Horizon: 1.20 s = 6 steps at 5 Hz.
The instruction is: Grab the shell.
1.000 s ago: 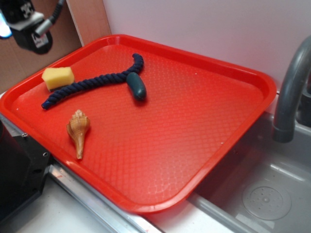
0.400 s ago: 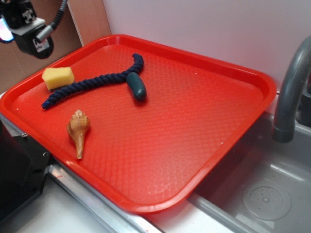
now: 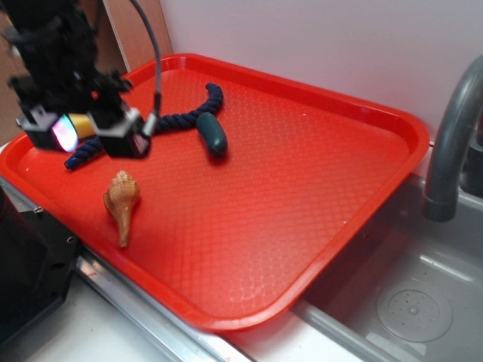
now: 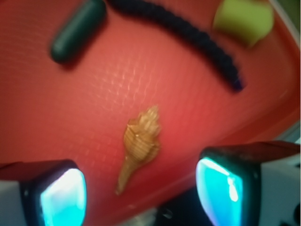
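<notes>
While the gripper hangs over the left end of the red tray, the shell lies free on the tray floor near the front-left rim, bulbous ribbed end toward the back, thin point toward the front edge. Nothing touches it.

Wrist view: fingers spread wide apart — one lit cyan pad at bottom left, the other at bottom right — and the shell sits between them, slightly ahead of the tips. Nothing between the pads. That view is soft with blur, so fine detail is limited.

Other items on the tray:
- dark blue braided rope, running from the back centre toward the left; the arm covers part of it in the exterior view
- dark teal oblong piece, just beside the rope's bend, well apart from the shell
- yellow sponge — seen clearly only from the wrist, beyond the rope's far end

Right of the tray: grey faucet over a sink. Tray's right rim overhangs the sink edge.
</notes>
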Motion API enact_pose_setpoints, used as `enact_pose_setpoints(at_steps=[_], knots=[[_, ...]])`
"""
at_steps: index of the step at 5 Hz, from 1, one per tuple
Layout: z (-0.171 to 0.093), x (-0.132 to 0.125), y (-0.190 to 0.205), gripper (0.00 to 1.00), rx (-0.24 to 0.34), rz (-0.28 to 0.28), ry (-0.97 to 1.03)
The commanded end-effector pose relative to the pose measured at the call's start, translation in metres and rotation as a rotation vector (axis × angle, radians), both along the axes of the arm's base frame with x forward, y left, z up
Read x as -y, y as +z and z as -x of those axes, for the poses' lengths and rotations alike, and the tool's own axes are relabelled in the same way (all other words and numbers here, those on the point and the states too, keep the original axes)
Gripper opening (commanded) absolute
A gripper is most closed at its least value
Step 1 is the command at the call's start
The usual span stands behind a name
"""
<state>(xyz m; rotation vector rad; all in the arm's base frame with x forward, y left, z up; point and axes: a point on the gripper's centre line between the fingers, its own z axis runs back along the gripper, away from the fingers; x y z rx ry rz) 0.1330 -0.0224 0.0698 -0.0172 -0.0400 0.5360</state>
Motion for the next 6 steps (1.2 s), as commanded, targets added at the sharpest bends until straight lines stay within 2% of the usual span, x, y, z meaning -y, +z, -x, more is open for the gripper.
enact_pose_setpoints(at_steps=[1,2,3,4,5,6], knots=[[-0.011,-0.004,-0.047,1.0,-0.082,0.022,-0.019],[-0.014,0.0,-0.047,0.0,-0.115,-0.002,-0.095],[-0.014,0.003,-0.029,0.0,-0.086,-0.014,-0.144],[-0.016,0.003,0.017,0.0,-0.032,-0.035,-0.381],[-0.016,-0.011,0.067,0.0,0.048,0.067,-0.616],[-0.018,-0.026,0.118,0.0,0.011,0.035,-0.632]])
